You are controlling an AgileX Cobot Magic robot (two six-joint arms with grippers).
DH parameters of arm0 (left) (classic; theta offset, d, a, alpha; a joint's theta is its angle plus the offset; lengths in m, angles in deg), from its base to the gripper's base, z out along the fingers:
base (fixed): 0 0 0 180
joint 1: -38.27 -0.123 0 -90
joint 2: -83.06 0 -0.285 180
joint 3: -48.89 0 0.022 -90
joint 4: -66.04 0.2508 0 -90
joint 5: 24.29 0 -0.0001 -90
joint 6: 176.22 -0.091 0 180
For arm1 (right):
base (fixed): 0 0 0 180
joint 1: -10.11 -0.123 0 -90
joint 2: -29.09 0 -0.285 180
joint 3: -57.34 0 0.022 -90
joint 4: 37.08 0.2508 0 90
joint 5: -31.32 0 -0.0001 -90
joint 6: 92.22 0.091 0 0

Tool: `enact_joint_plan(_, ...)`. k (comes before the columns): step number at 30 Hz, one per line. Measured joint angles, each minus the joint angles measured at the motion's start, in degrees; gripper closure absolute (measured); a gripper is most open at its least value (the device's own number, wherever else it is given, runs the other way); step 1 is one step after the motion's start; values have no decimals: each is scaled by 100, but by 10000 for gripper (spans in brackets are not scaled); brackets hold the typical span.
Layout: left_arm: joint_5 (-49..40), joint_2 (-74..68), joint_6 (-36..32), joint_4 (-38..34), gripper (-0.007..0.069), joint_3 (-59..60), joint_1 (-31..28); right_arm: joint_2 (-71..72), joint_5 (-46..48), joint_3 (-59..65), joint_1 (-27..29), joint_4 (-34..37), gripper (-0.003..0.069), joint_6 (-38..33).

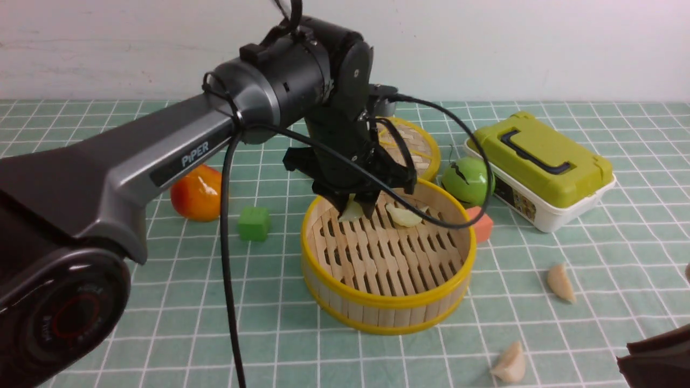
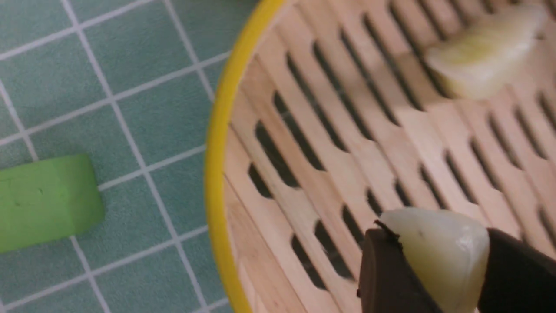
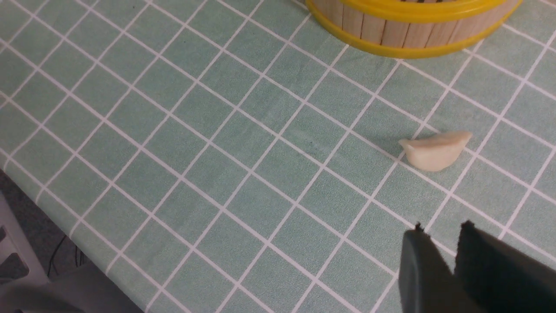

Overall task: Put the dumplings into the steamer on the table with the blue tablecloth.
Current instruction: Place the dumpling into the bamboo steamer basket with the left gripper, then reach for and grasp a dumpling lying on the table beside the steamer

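Left gripper (image 2: 428,265): dumpling (image 2: 443,256) clamped, above steamer (image 1: 388,312) slats. Right gripper (image 3: 436,234): fingers slightly apart, nothing between.

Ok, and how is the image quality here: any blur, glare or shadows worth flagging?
Front view: mostly sharp, with bright glare on the glossy orange-red round object. Left wrist view: the pale crescent dumpling between the gripper's fingers looks soft, with a small highlight. Right wrist view: cloth weave crisp, dark gripper fingertips blurred.
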Motion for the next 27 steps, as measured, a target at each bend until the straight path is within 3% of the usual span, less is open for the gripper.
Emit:
enact_joint_plan(8, 546, -513, 77, 16, 370, 0, -110, -292, 1, 0, 0, -97, 525, 363)
enact_joint_plan(15, 569, -567, 77, -8, 196, 0, -115, -836, -36, 0, 0, -605, 503, 1023)
enact_joint_plan(18, 418, -495, -8, -8, 168, -8, -115, -939, -87, 0, 0, -761, 489, 1196)
enact_joint_plan(27, -517, 414, -1234, -792, 175, -232, 158, -529, -150, -177, 0, -1058, 424, 1374)
